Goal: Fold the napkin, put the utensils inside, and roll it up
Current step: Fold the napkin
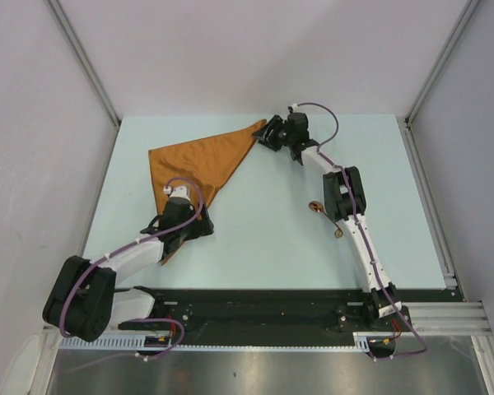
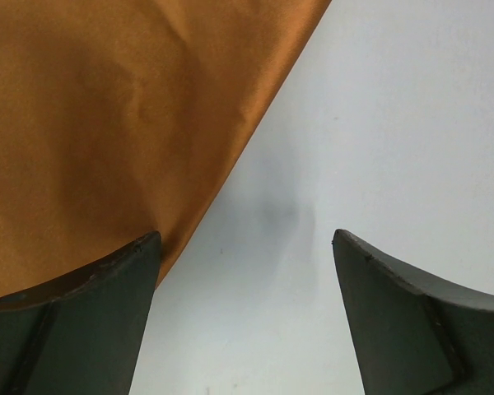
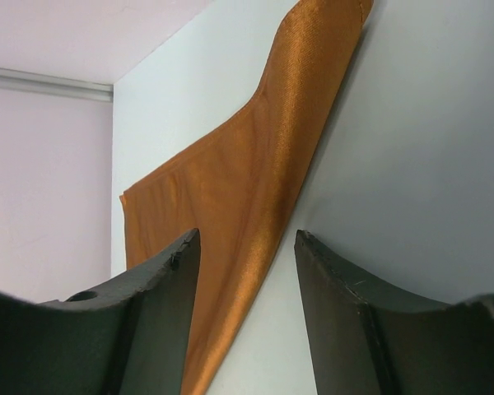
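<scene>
The rust-orange napkin [image 1: 198, 160] lies folded in a triangle on the left half of the table. My left gripper [image 1: 196, 229] is open over the napkin's near right edge. In the left wrist view the napkin [image 2: 107, 123] runs under the left finger, and bare table shows between the fingers [image 2: 107, 288]. My right gripper [image 1: 265, 132] is open at the napkin's far right corner. In the right wrist view the cloth's edge [image 3: 263, 197] passes between the open fingers [image 3: 346, 304]. The copper utensils [image 1: 317, 207] lie at mid-right, partly hidden by the right arm.
The pale blue table [image 1: 255, 247] has grey walls to the left, the right and behind. A metal rail [image 1: 445, 271] runs along its right edge. The black base rail [image 1: 263, 309] lies along the near edge.
</scene>
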{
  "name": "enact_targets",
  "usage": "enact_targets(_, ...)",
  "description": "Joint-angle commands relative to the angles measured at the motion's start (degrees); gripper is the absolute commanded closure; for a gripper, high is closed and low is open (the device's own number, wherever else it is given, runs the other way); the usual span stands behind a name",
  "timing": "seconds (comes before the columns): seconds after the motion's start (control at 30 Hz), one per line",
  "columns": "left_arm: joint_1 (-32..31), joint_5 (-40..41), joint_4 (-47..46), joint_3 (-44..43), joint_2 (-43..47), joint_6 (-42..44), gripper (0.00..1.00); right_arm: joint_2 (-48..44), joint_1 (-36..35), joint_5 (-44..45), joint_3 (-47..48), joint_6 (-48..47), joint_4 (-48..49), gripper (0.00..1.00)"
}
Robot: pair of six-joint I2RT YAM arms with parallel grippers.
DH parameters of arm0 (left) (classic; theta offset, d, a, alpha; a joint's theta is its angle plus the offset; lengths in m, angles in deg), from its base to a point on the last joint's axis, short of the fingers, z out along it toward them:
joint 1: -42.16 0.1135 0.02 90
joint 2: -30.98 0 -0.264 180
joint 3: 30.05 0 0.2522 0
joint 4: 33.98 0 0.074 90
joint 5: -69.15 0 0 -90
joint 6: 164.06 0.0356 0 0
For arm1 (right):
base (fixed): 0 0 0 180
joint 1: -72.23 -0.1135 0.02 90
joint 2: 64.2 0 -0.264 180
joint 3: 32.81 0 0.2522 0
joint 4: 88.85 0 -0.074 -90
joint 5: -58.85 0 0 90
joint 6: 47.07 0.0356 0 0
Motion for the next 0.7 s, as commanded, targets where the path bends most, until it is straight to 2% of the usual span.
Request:
enact_targets(0.0,-0.15,1.69,2.78,1.52,3.26,-1.22,0.10,4.02,-0.79,2.87,2.46,1.55,-1.72,0.46)
enact_targets(0.4,1.17,1.16,5.85,3.02,7.48,-2.19,0.10,6.31,-1.58,5.42,3.17,4.63,-1.02,0.58)
enact_targets(0.43,1.26,1.08,5.86,3.11,7.66,-2.19,0.10,6.40,-1.50,5.51,3.17,5.24,-0.93,0.62)
enact_targets(0.6,1.70,0.55,6.12,3.28,7.66,-2.28,0.09,6.67,-1.23,7.62,2.73,6.92,-0.58,0.67)
enact_targets(0.67,1.79,0.37,6.03,3.20,7.57,-2.28,0.09,6.75,-1.06,8.14,2.38,7.62,-0.05,0.73)
